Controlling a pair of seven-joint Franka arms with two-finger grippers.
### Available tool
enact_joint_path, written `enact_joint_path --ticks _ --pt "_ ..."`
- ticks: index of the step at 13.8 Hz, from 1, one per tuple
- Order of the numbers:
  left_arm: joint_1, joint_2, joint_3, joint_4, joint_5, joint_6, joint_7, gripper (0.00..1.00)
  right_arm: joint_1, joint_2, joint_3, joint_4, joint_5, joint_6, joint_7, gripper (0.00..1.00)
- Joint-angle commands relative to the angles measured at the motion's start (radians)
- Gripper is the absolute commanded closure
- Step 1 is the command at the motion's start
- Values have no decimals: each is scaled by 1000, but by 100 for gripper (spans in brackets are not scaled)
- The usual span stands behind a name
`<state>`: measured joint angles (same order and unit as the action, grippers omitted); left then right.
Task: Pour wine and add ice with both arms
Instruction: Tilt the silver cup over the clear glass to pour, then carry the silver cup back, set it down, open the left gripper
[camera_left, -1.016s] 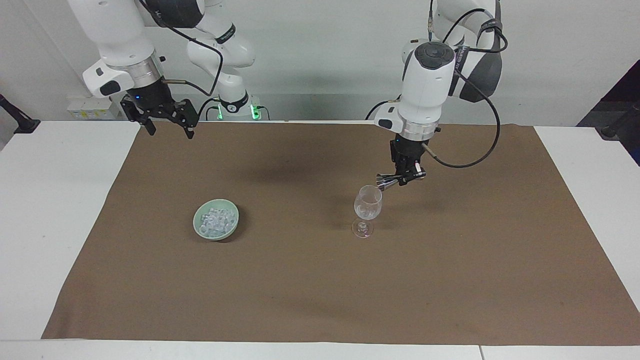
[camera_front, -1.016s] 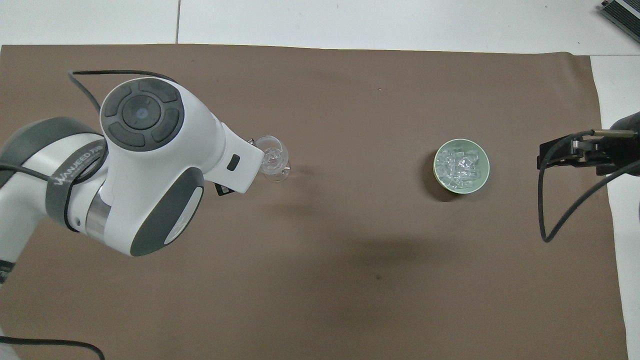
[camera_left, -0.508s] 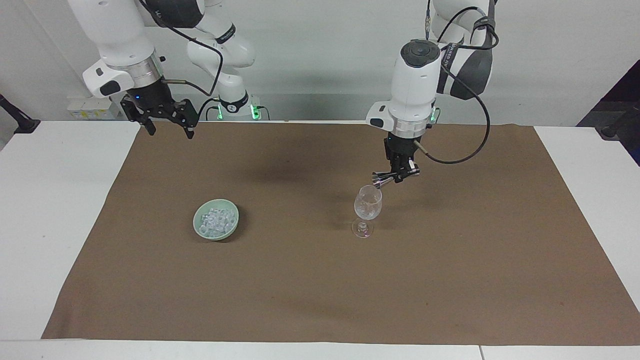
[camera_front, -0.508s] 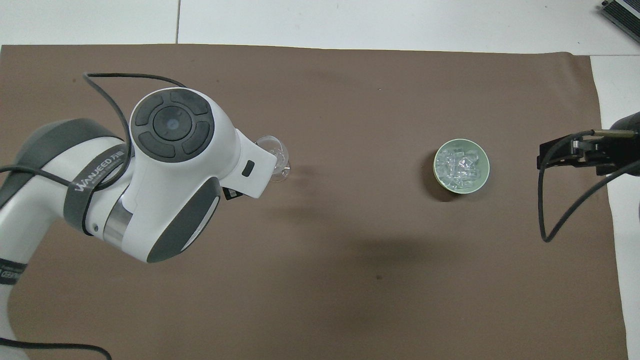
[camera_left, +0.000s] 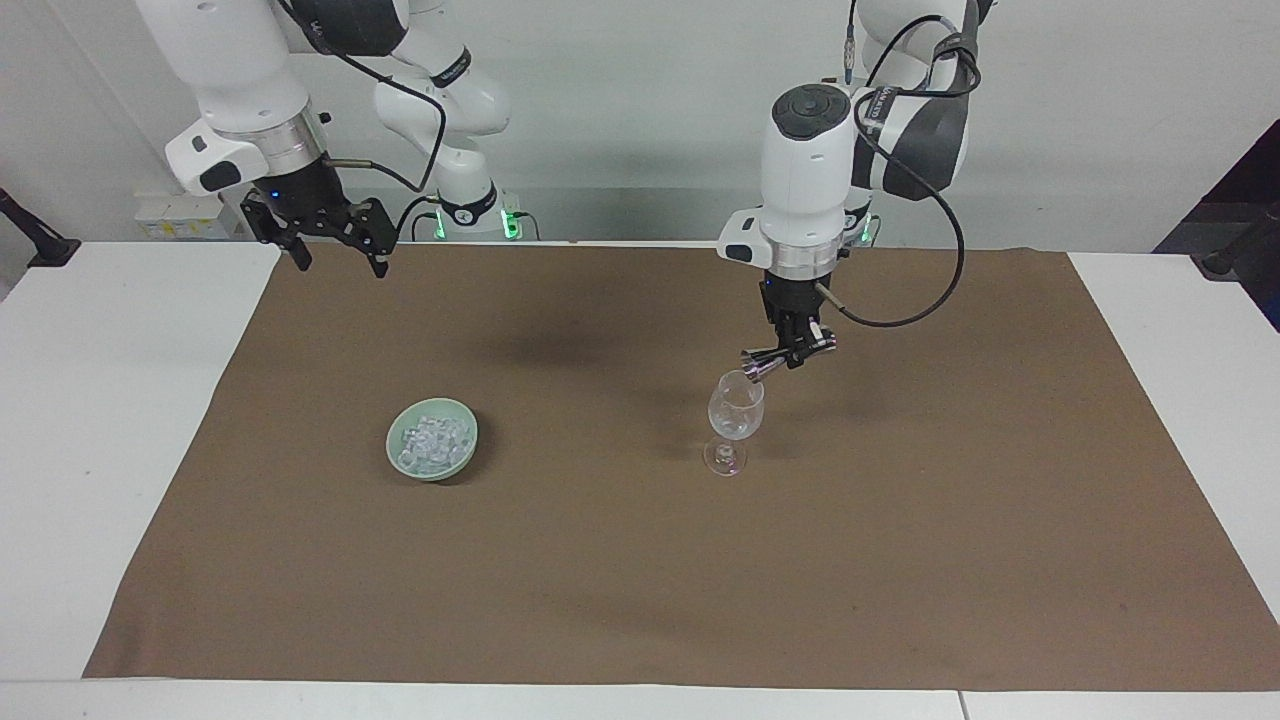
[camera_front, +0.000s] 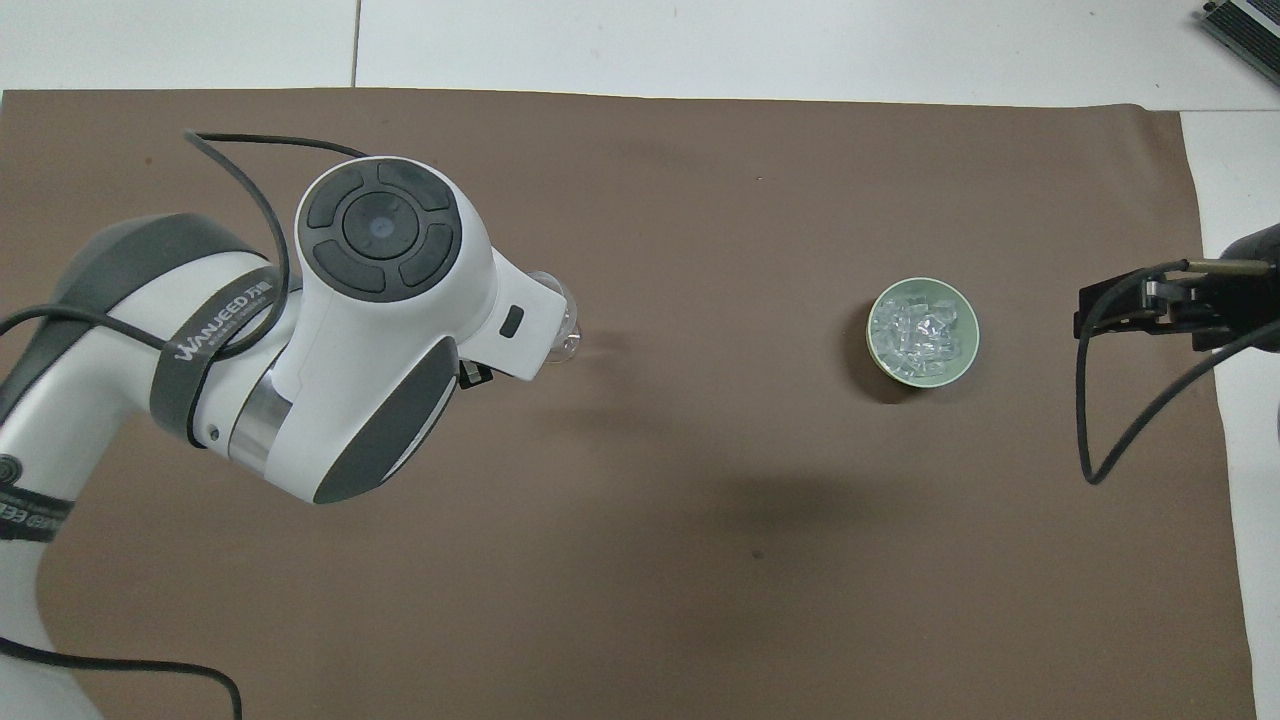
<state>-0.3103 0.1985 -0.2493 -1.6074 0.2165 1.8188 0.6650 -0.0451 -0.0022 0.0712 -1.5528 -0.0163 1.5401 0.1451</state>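
While the left gripper (camera_left: 797, 352) pinches a small metal jigger (camera_left: 760, 363), tipped sideways at the rim of the wine glass (camera_left: 735, 420) mid-mat, the right gripper (camera_left: 335, 240) waits spread wide over the brown mat's (camera_left: 640, 560) robot-side edge — ice (camera_left: 432, 440) sits in the green bowl (camera_left: 458, 463), toward the right arm's end.

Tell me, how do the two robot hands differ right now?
The left gripper is shut on a small metal measuring cup, tipped at the rim of the wine glass; the right gripper is open and holds nothing. The left hangs low over the glass, while the right waits at the cloth's edge, away from the bowl of ice. Both are black, two-fingered and point downward.
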Motion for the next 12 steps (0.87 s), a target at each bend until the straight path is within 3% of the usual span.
enact_joint_path --ticks 1,5,8,12 --pt "-23 15 15 46 24 -33 -24 100 -13 7 4 8 16 6 -29 0" --pt "-3 9 21 72 -38 -30 -12 100 -13 5 4 8 16 6 -29 0" --pt "78 7 19 76 -132 -26 23 100 -13 5 4 8 16 6 -29 0" --pt "241 7 19 75 -331 -15 319 100 -13 7 4 8 16 6 -29 0"
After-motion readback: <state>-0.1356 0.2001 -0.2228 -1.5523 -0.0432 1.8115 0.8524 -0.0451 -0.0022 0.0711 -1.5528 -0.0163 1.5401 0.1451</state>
